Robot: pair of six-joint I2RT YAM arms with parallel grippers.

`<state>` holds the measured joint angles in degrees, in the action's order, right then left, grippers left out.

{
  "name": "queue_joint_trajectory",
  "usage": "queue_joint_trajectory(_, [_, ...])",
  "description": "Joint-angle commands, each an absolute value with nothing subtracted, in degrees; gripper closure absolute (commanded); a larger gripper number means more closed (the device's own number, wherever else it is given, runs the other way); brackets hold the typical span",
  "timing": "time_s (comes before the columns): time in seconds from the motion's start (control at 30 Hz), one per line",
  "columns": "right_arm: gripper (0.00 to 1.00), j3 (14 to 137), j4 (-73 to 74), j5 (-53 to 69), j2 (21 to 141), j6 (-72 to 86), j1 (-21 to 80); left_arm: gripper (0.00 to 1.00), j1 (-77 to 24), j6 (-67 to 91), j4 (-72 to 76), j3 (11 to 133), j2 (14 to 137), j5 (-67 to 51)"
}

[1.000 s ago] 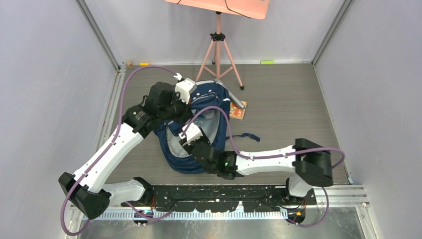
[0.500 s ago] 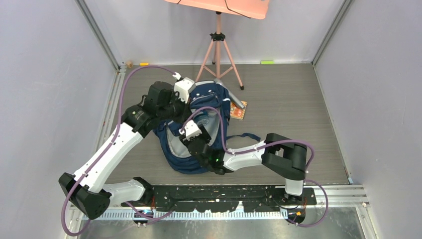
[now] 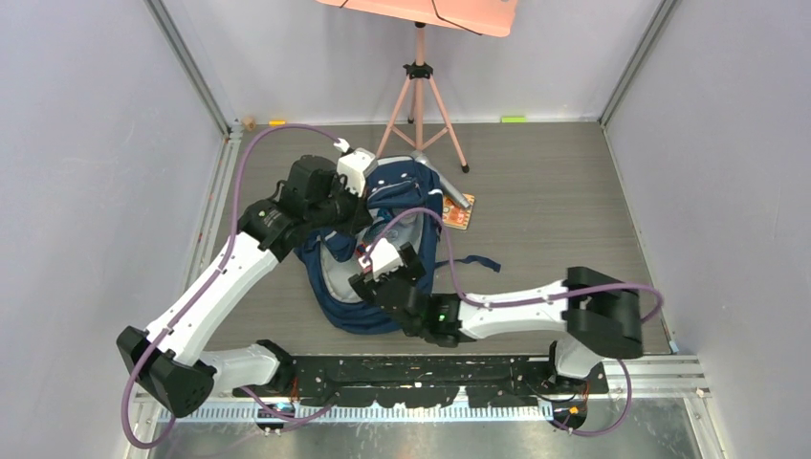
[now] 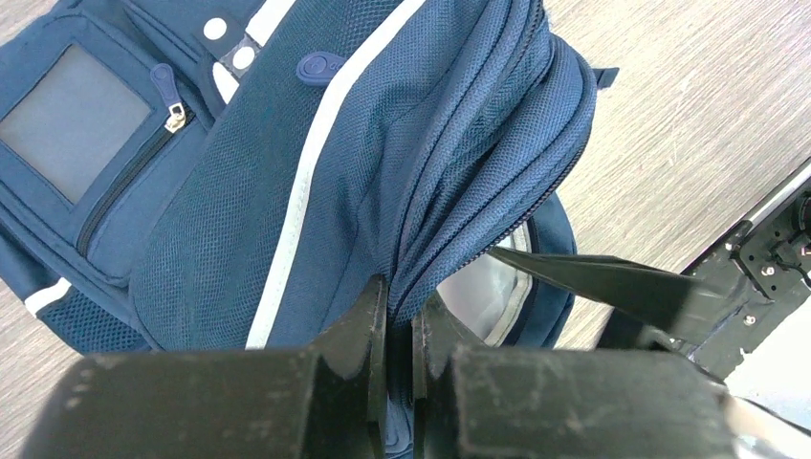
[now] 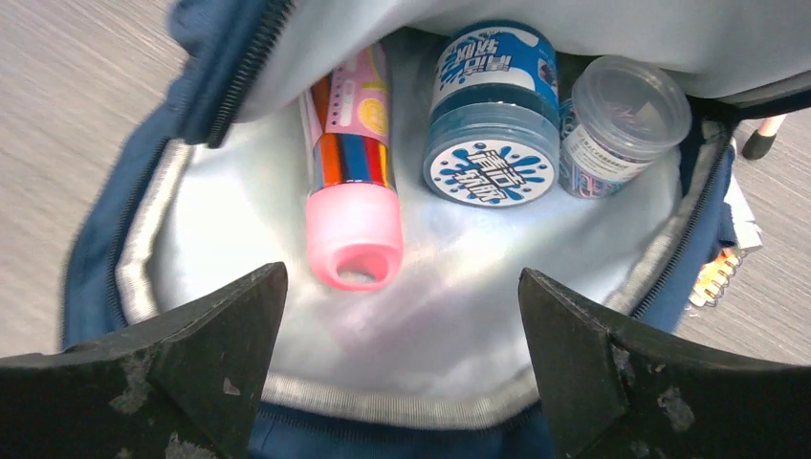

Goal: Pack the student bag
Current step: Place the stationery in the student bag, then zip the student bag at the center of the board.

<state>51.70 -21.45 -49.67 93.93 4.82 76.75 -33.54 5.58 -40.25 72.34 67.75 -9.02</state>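
Note:
The student bag [image 3: 406,186], a navy backpack with white stripes [image 4: 306,182], lies on the floor with its main compartment open, light grey lining [image 5: 449,316] showing. My left gripper [image 4: 400,316] is shut on the zipper edge of the bag's flap and holds it up. My right gripper [image 5: 402,335] is open and empty just above the near rim of the opening. Inside lie a pink-capped colourful tube [image 5: 351,206], a blue-and-white tub [image 5: 493,115] and a clear jar of small items [image 5: 622,120].
An orange-and-red spiral notebook [image 3: 458,212] lies on the floor right of the bag; its edge shows in the right wrist view [image 5: 715,277]. A pink tripod [image 3: 418,105] stands behind the bag. A dark strap [image 3: 471,261] trails to the right.
My right arm swung its elbow in and back out; the right gripper has drawn back slightly toward the near rim of the opening. The left gripper holds the flap as before.

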Motion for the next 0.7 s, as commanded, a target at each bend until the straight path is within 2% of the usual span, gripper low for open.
queue_joint_trajectory(0.0, [0.03,49.7,-13.9,-48.8,83.3,10.5,78.2,1.00,-33.8,9.8,-31.3,75.0,67.8,-13.9])
queue_joint_trajectory(0.07, [0.03,50.1,-8.0,-48.6,78.8,15.0,78.2,1.00,-33.8,10.6,-31.0,74.1,68.3,-14.2])
queue_joint_trajectory(0.17, [0.03,53.6,9.1,-48.3,71.8,18.8,78.1,1.00,-34.0,12.1,-29.4,71.7,68.7,-15.0])
queue_joint_trajectory(0.3, [0.01,57.1,20.6,-47.9,64.8,22.4,78.0,1.00,-36.2,13.1,-27.0,68.5,69.8,-16.1])
queue_joint_trajectory(0.5, [0.00,58.3,32.6,-54.2,56.5,29.1,73.6,1.00,-44.2,11.4,-27.4,66.1,71.9,-16.6])
queue_joint_trajectory(0.53, [0.00,58.1,33.3,-54.2,55.4,30.3,71.3,0.97,-45.1,11.3,-28.1,66.0,71.8,-16.8])
queue_joint_trajectory(0.57, [0.00,58.0,34.3,-53.8,55.1,30.9,69.9,0.88,-45.4,11.3,-28.9,65.9,71.5,-16.9])
queue_joint_trajectory(0.67, [0.00,57.0,35.2,-48.9,55.2,33.6,62.2,0.51,-45.6,11.8,-30.8,64.8,68.7,-16.2])
